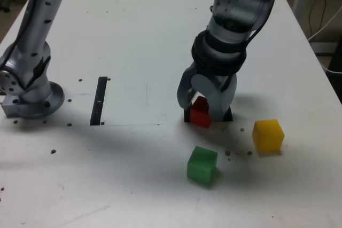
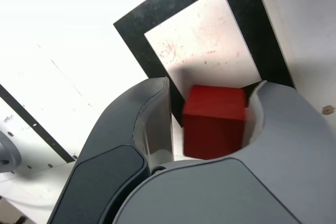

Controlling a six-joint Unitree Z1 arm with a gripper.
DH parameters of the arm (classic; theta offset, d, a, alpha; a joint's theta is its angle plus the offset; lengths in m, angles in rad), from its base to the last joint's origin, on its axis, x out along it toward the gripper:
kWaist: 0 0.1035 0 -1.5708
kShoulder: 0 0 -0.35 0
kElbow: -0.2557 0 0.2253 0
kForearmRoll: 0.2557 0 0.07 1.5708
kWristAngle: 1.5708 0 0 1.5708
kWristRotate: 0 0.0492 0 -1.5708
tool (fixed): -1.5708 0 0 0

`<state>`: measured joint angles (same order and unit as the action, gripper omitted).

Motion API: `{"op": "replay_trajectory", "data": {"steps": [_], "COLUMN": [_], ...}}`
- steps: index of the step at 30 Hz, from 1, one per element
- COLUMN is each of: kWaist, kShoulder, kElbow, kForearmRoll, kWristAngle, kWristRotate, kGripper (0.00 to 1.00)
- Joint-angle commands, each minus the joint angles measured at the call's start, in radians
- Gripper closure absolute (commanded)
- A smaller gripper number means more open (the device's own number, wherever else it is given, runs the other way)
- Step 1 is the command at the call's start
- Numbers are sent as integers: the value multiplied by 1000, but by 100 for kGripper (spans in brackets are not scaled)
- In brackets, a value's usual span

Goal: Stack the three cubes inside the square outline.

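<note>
Nearest on the tabletop [image 1: 123, 185], the green cube [image 1: 202, 164] sits loose, well apart from the outline [image 2: 262, 24]; it has still to be placed. A little farther off and to the right in the exterior view, the yellow cube [image 1: 268, 135] also waits outside, with nothing on it. Beyond these two, the red cube [image 1: 200, 118] is at the near side of the outline, overlapping its black border in the wrist view rather than sitting squarely within the white centre. Whether it rests on the surface or is slightly raised, I cannot tell. The tool [image 2: 214, 81] has its jaws spread either side of the red cube, close against one face but with a narrow gap at the other, so no firm pinch shows. I judge the task to be at its first cube: the base needs settling inside, then two more on top
</note>
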<state>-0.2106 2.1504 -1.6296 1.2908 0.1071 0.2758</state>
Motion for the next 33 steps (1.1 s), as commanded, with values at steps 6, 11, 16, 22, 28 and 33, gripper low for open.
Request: {"op": "replay_trajectory", "data": {"steps": [6, 11, 16, 22, 28, 33], "kWaist": [2, 1, 0, 0, 5, 27], "kShoulder": [0, -21, -41, -68, -70, -63], "kElbow": [1, -2, -2, -29, -67, -74], "kForearmRoll": [3, 4, 26, 80, 91, 90], "kWristAngle": [-23, -6, 12, 24, 1, -18], "kWristRotate": [14, -1, -32, -146, -234, -270], "kGripper": [73, 82, 83, 83, 83, 83]}}
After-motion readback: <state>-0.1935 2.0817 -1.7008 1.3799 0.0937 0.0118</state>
